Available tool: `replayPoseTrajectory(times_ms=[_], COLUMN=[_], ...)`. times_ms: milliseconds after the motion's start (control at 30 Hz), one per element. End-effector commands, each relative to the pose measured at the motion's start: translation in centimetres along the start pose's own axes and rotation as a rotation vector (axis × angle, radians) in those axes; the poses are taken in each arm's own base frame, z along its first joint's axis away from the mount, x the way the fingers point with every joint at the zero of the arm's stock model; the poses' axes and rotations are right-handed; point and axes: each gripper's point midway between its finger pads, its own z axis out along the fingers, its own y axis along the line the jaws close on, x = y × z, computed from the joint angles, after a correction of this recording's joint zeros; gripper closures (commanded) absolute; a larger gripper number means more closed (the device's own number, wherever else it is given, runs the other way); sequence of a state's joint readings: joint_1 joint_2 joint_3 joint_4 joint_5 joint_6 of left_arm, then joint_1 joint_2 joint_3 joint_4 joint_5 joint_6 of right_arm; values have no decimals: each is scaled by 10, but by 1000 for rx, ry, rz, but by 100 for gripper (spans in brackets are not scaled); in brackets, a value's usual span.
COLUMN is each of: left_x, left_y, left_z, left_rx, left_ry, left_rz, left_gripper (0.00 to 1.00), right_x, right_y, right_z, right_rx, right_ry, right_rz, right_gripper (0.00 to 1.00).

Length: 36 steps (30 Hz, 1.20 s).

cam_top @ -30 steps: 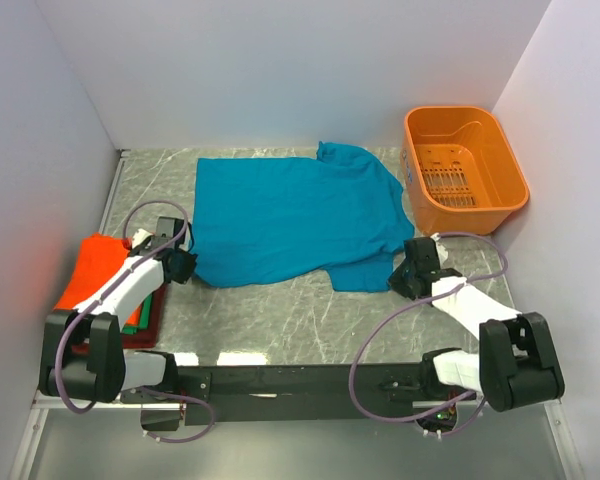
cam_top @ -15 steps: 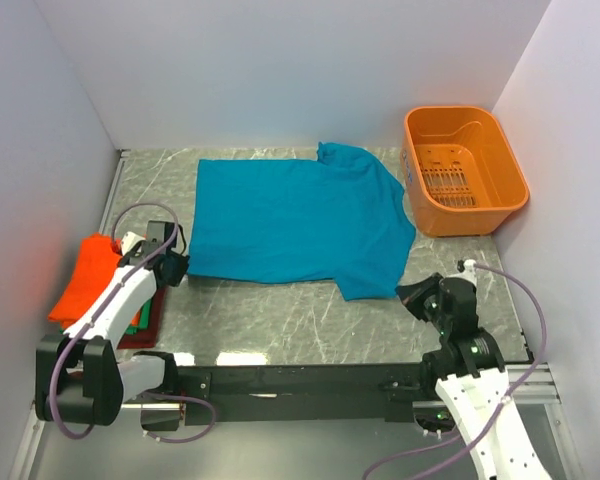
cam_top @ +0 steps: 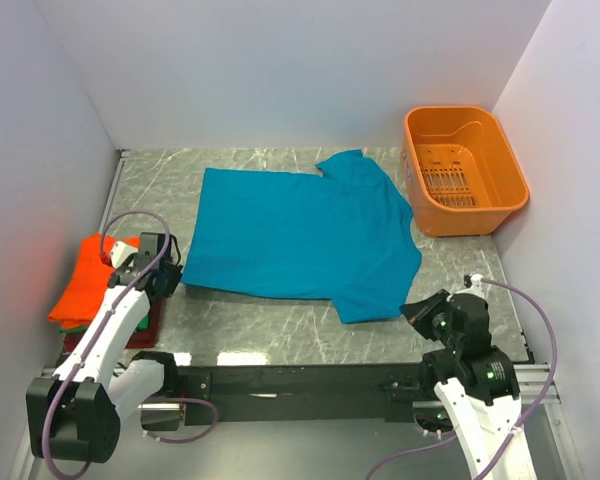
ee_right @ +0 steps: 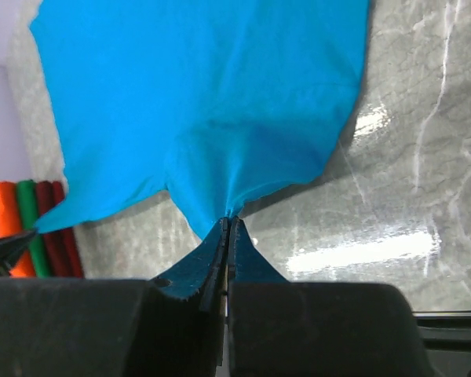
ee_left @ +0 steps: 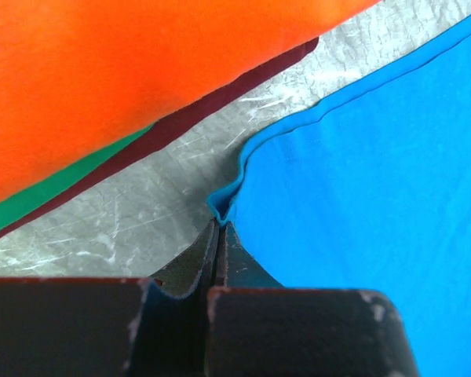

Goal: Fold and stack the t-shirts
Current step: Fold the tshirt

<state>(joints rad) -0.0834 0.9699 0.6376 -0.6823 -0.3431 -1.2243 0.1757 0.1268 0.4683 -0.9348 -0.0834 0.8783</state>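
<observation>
The left pincer (ee_left: 218,224) is pressed together on a curled-up bit of hem at the near left corner of the teal-blue t-shirt (cam_top: 300,235). The cloth folds over the tips there, so how much of it sits between them is hidden. The right pincer (ee_right: 228,220) is likewise nipped tight on the near right corner, with the fabric drawn into a narrow point with soft creases fanning away from it. Otherwise the shirt lies spread and mostly flat in the middle of the grey, marbled, slightly glossy surface (cam_top: 270,320), thin and matte, one sleeve jutting toward the far side. Just left of the left pincer is the folded stack: the orange t-shirt (cam_top: 95,275) is on top, smooth and bright. The green t-shirt (ee_left: 55,184) and dark red t-shirt (ee_left: 188,118) beneath it show only as narrow edges, and the stack's far side is cut off in the left wrist view. A ribbed orange plastic basket (cam_top: 465,220) stands at the far right, apart from the shirt. The left arm slants forward from its base, low over the surface. The right arm is bent back near its base, partly cut off at the bottom of the overhead view.
</observation>
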Motion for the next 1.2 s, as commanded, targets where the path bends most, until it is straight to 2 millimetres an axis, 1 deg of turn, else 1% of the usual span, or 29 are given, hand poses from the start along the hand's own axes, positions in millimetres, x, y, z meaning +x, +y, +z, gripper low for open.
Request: replayPoseTrajectory(times_ms=[0,33,67,100,133,167,200,233,267,300,333,367,400,433,467,500,533,600,633,667,700,767,800,833,1000,1167], left_x=[-5,-6,-4,-6,0,1,2,1,1,-4,-1,-3,-8,-6,-8,-12,-10,-12,-9,-8,-9,-5,-6,-4,-4,-8], left_y=[-3,-11,-14,-26,-28,-33,-36,-45,-49,-63,-65,-70,-81,-82,-86,-96,-97,-110,-110,-112,-119,-121,-126,-126,-140,-144], left_z=[3,3,10,10,20,24,27,34,37,37,44,45,44,50,52,51,57,61,68,71,72,80,81,85,87,87], left_rx=[7,21,2,20,-15,-25,-38,-56,-65,-44,-64,-63,-48,-70,-73,-59,-73,-57,-73,-74,-64,-77,-69,-77,-61,-64], left_ry=[-26,-22,-8,-4,24,35,43,49,54,50,59,57,49,59,50,46,52,52,59,61,63,70,72,78,76,63], left_rz=[-13,-13,-5,-8,5,10,14,18,16,7,10,7,-4,0,-4,-10,-17,-31,-30,-34,-38,-39,-42,-36,-32,-37], left_gripper=[99,99,99,99,99,99,99,99,99,99,99,99,99,99,99,99,99,99,99,99,99,99,99,99,99,99], right_x=[-4,-3,-7,-15,-27,-33,-42,-44,-52,-55,-58,-63,-71,-74,-80,-78,-79,-83,-86,-88,-94,-98,-106,-108,-120,-129], right_y=[6,2,2,6,19,20,29,25,36,44,50,54,60,63,73,70,73,78,79,80,81,81,81,81,84,74], right_z=[7,17,24,37,46,53,55,67,73,83,89,95,104,109,113,121,124,132,134,136,139,142,145,146,151,156], right_rx=[-15,28,47,61,26,39,36,93,78,78,69,69,80,82,64,79,75,72,73,77,87,101,128,137,150,181], right_ry=[7,42,42,31,-11,-19,-37,-7,-16,10,13,9,7,7,-2,17,21,20,15,9,-6,-14,-36,-41,-83,-110], right_rz=[-68,-85,-91,-102,-107,-110,-119,-127,-132,-148,-153,-161,-174,-178,-184,-187,-189,-197,-202,-205,-212,-220,-229,-234,-225,-205], right_gripper=[100,100,100,100,100,100,100,100,100,100,100,100,100,100,100,100,100,100,100,100,100,100,100,100,100,100])
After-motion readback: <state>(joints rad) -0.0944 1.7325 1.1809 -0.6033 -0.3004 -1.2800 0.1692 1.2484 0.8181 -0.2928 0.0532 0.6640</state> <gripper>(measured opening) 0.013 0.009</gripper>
